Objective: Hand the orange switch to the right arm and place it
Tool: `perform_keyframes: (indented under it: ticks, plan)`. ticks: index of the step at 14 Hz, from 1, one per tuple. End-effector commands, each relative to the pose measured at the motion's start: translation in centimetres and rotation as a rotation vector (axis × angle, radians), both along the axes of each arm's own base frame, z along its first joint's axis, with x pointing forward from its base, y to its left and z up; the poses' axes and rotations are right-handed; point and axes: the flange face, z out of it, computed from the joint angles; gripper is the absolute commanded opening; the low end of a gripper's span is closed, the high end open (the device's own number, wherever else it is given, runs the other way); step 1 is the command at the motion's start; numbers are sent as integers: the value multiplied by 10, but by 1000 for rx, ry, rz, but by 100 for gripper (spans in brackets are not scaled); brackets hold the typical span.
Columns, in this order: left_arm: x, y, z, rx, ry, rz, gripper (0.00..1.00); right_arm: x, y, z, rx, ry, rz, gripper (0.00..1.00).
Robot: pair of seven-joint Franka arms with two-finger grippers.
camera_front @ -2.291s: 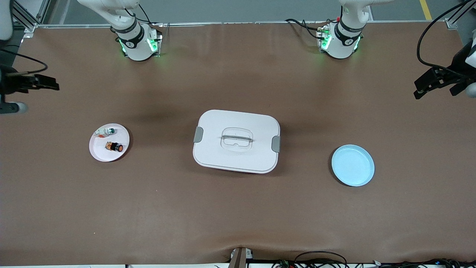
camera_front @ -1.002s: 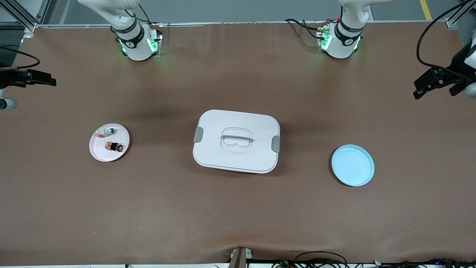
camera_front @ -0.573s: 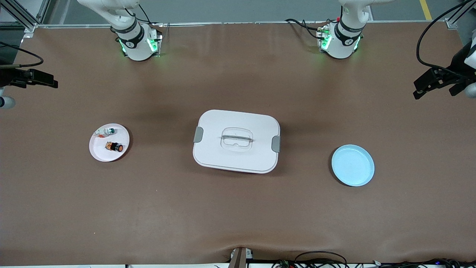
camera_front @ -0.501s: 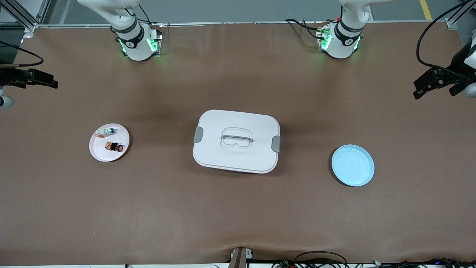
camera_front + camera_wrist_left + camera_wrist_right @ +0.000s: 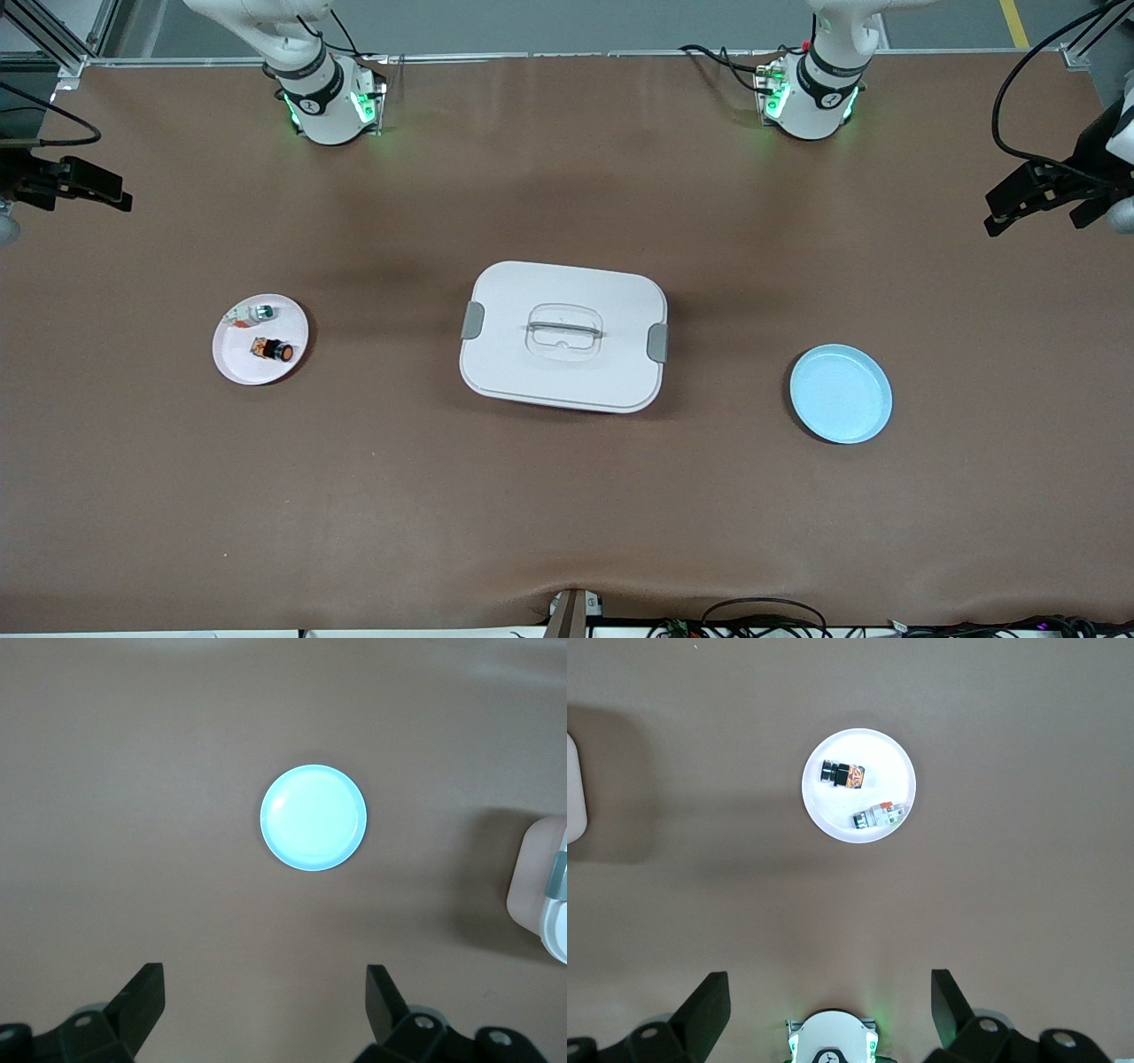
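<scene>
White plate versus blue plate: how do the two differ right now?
The white plate sits toward the right arm's end of the table; the blue plate sits toward the left arm's end. The white plate carries the orange switch and a small white-and-green part; the blue plate holds nothing. The white plate looks smaller and flatter than the blue plate, which has a raised rim. Both are round and lie flat on the table, untouched.

You are seeing the left gripper (image 5: 1036,197) hovering high over the left arm's end of the table, fingers (image 5: 142,997) spread wide. The right gripper (image 5: 80,184) is hovering over the other end, fingers (image 5: 704,1010) likewise apart.
</scene>
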Motion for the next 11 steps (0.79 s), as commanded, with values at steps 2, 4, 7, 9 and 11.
perform_keyframes:
  ticks: [2,4,7,9,11]
  plan:
    - [-6,1,5,-18,-17,-13,100,-15,0,6,16,-32,-26,100]
    - [-5,1,4,-18,-17,-13,100,-18,0,7,15,-38,-27,100]
    - [-5,1,3,-18,-17,-13,100,-25,1,5,14,-55,-27,100]
    - [-4,1,3,-17,-18,-13,100,-26,1,8,14,-60,-27,100]
    - [-3,1,3,-17,-21,-13,100,-26,0,10,13,-69,-29,100]
